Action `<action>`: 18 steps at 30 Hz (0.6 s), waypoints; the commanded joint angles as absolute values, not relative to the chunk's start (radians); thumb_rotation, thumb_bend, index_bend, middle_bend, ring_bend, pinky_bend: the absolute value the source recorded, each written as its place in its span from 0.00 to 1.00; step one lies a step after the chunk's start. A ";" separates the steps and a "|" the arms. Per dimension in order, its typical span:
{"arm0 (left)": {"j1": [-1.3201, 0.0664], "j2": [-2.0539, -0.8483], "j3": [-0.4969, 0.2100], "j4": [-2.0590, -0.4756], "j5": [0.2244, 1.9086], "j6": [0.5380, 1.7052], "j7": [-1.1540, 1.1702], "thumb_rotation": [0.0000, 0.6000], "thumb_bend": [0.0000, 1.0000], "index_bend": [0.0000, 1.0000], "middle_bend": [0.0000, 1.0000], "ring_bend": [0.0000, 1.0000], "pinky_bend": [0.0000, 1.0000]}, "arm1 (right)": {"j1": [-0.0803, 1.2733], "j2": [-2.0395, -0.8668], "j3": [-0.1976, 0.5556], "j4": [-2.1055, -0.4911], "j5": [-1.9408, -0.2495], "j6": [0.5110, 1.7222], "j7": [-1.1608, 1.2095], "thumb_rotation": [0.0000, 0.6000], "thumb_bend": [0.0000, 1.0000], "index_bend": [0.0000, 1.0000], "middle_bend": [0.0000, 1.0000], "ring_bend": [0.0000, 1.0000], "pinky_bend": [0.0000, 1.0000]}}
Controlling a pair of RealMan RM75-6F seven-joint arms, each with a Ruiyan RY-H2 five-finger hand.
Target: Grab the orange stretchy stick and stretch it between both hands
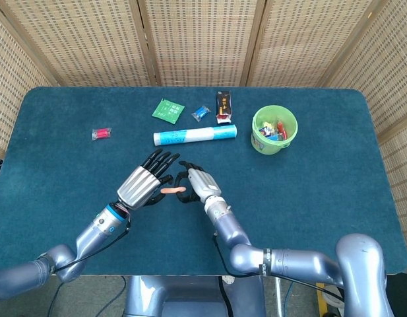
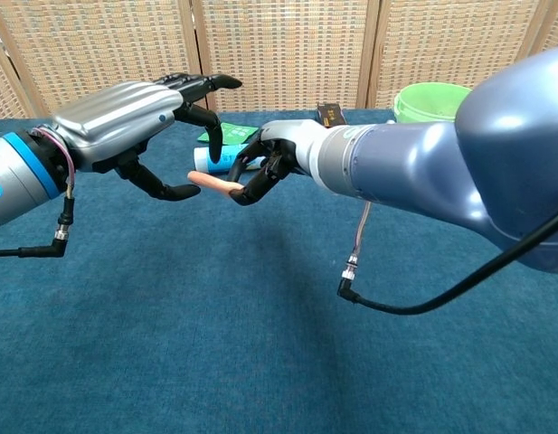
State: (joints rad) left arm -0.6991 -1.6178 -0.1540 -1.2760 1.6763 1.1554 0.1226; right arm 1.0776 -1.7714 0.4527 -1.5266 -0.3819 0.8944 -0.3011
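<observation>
The surface (image 1: 322, 198) is covered in soft, dark blue-green cloth with round corners; behind it stand tall woven screens (image 1: 196, 39), light brown like a basket, with plain wooden posts between them; the light is bright and even all over.

A table covered in dark blue carpet-like cloth (image 1: 335, 198) carries a small red wrapped sweet (image 1: 101, 133), a green square packet (image 1: 167, 110), a small blue wrapper (image 1: 201, 113), a dark snack packet (image 1: 223, 106), a white-and-blue tube (image 1: 194, 137) and a light green plastic bucket (image 1: 274, 130).

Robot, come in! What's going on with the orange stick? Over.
Right hand holds stick by one end. Left hand open at its free end, not gripping. Nothing in the way.
</observation>
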 commanded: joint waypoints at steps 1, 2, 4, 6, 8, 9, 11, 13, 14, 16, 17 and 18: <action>-0.700 -1.624 -0.148 -1.271 1.673 1.158 0.124 1.00 0.31 0.50 0.00 0.00 0.00 | 1.077 -1.768 0.452 -1.528 -0.382 0.893 -0.298 1.00 0.59 0.66 0.16 0.00 0.00; -0.701 -1.627 -0.146 -1.269 1.672 1.158 0.125 1.00 0.32 0.50 0.00 0.00 0.00 | 1.077 -1.766 0.452 -1.529 -0.383 0.893 -0.297 1.00 0.59 0.66 0.16 0.00 0.00; -0.704 -1.633 -0.143 -1.265 1.668 1.157 0.126 1.00 0.34 0.50 0.00 0.00 0.00 | 1.076 -1.762 0.450 -1.531 -0.383 0.891 -0.293 1.00 0.60 0.66 0.16 0.00 0.00; -0.707 -1.639 -0.142 -1.260 1.669 1.161 0.129 1.00 0.34 0.50 0.00 0.00 0.00 | 1.075 -1.758 0.449 -1.535 -0.382 0.887 -0.290 1.00 0.60 0.67 0.16 0.00 0.00; -0.710 -1.647 -0.141 -1.255 1.665 1.163 0.133 1.00 0.34 0.50 0.00 0.00 0.00 | 1.074 -1.752 0.446 -1.539 -0.382 0.884 -0.288 1.00 0.60 0.67 0.16 0.00 0.00; -0.712 -1.649 -0.142 -1.253 1.663 1.162 0.136 1.00 0.34 0.50 0.00 0.00 0.00 | 1.074 -1.750 0.445 -1.540 -0.383 0.883 -0.287 1.00 0.60 0.67 0.16 0.00 0.00; -0.716 -1.656 -0.143 -1.246 1.659 1.162 0.149 1.00 0.34 0.50 0.00 0.00 0.00 | 1.074 -1.746 0.444 -1.543 -0.382 0.882 -0.284 1.00 0.60 0.67 0.16 0.00 0.00; -0.719 -1.662 -0.144 -1.242 1.654 1.163 0.158 1.00 0.34 0.50 0.00 0.00 0.00 | 1.074 -1.742 0.442 -1.545 -0.383 0.880 -0.282 1.00 0.60 0.67 0.16 0.00 0.00; -0.720 -1.664 -0.144 -1.241 1.652 1.164 0.160 1.00 0.34 0.50 0.00 0.00 0.00 | 1.074 -1.741 0.441 -1.545 -0.383 0.880 -0.281 1.00 0.60 0.67 0.17 0.00 0.00; -0.723 -1.668 -0.145 -1.241 1.646 1.161 0.163 1.00 0.34 0.50 0.00 0.00 0.00 | 1.074 -1.739 0.439 -1.547 -0.384 0.878 -0.279 1.00 0.61 0.67 0.17 0.00 0.00; -0.724 -1.670 -0.145 -1.242 1.644 1.161 0.162 1.00 0.34 0.50 0.00 0.00 0.00 | 1.074 -1.738 0.438 -1.547 -0.384 0.877 -0.277 1.00 0.61 0.67 0.17 0.00 0.00; -0.724 -1.671 -0.145 -1.244 1.642 1.162 0.160 1.00 0.34 0.50 0.00 0.00 0.00 | 1.074 -1.737 0.438 -1.547 -0.385 0.876 -0.276 1.00 0.61 0.67 0.17 0.00 0.00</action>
